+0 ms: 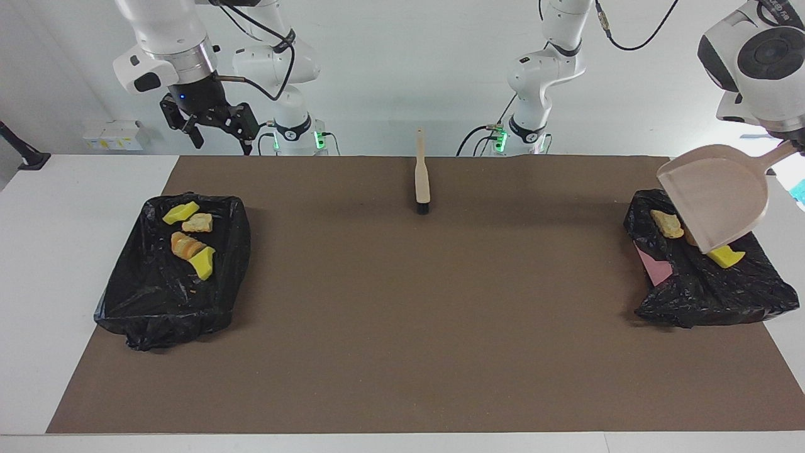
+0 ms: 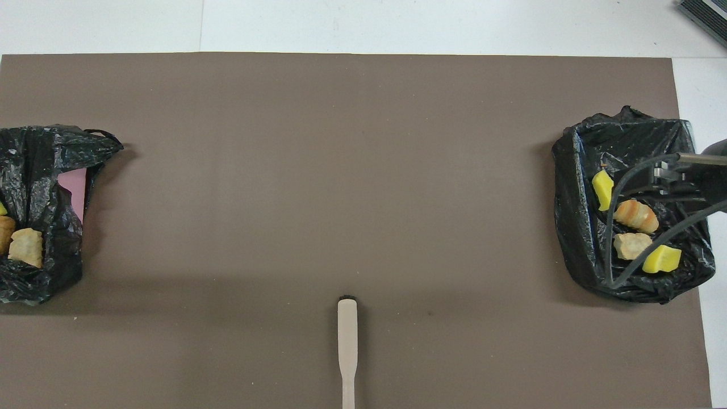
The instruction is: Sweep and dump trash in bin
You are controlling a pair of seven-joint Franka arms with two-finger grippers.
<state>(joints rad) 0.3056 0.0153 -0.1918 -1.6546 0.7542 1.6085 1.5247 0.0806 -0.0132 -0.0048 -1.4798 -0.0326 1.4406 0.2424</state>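
Observation:
The trash lies in two bins lined with black bags. The bin (image 1: 165, 296) at the right arm's end holds several pieces, among them a yellow sponge scrap (image 1: 180, 212) and a bread lump (image 2: 635, 215). In the bin (image 1: 710, 292) at the left arm's end lie a tan lump (image 1: 666, 223) and a yellow scrap (image 1: 727, 257). My left gripper (image 1: 793, 146), at the view's edge, is shut on the handle of the beige dustpan (image 1: 717, 195), which hangs tilted over that bin. My right gripper (image 1: 220, 141) waits open, in the air, high above the table, close to the right arm's bin.
The beige brush (image 1: 422, 173) lies on the brown mat (image 1: 402, 314) near the robots' edge, handle toward them, midway between the bins. A pink corner (image 1: 654, 270) shows under the black bag of the bin at the left arm's end.

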